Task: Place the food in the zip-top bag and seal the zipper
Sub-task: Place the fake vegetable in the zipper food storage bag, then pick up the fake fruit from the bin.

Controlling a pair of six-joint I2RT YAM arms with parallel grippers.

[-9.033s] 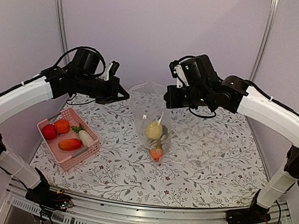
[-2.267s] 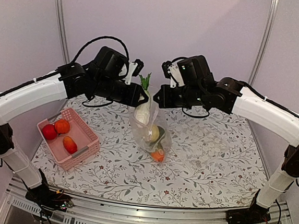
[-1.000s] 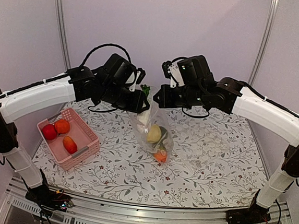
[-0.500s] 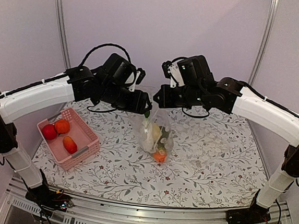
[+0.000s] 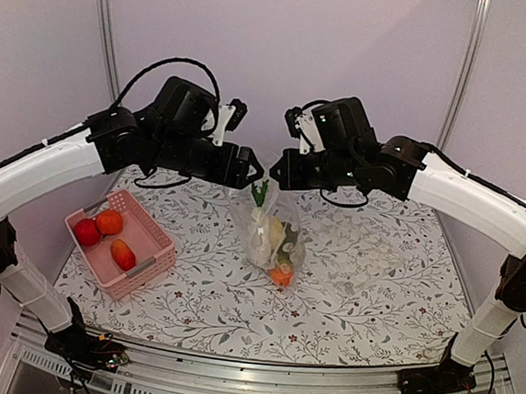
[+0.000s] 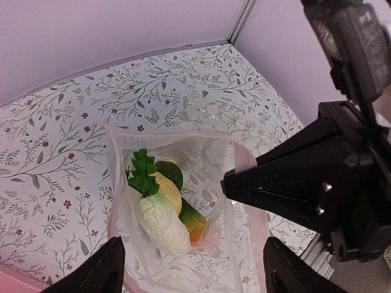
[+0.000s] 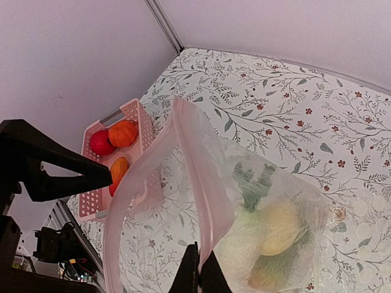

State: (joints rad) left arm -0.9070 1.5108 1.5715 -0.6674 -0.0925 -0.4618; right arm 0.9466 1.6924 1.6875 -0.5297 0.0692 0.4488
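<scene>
The zip-top bag [image 5: 267, 230] hangs open over the middle of the table, held up by my right gripper [image 5: 279, 173]. That gripper [image 7: 198, 270] is shut on the bag's zipper [image 7: 197, 183], a pinkish rim strip. Inside the bag lie a white radish [image 6: 160, 223] with green leaves, a yellow piece [image 6: 167, 190], a dark green piece [image 6: 171, 173] and an orange-tipped one [image 6: 194, 222]. My left gripper [image 6: 192, 243] stands open and empty just above the bag's mouth, also seen from above [image 5: 250, 170]. A red piece [image 5: 87, 231] and two orange pieces [image 5: 109, 221] [image 5: 123, 255] of food lie in the basket.
The pink basket [image 5: 148, 242] sits at the table's left side, left of the bag, and shows in the right wrist view too [image 7: 139, 117]. Floral cloth covers the table. Metal frame posts [image 5: 105, 26] stand at the back corners.
My left gripper has opened and let the radish go; it slid down into the bag. The left arm has risen and drawn back a little to the left. The right arm has held still.
</scene>
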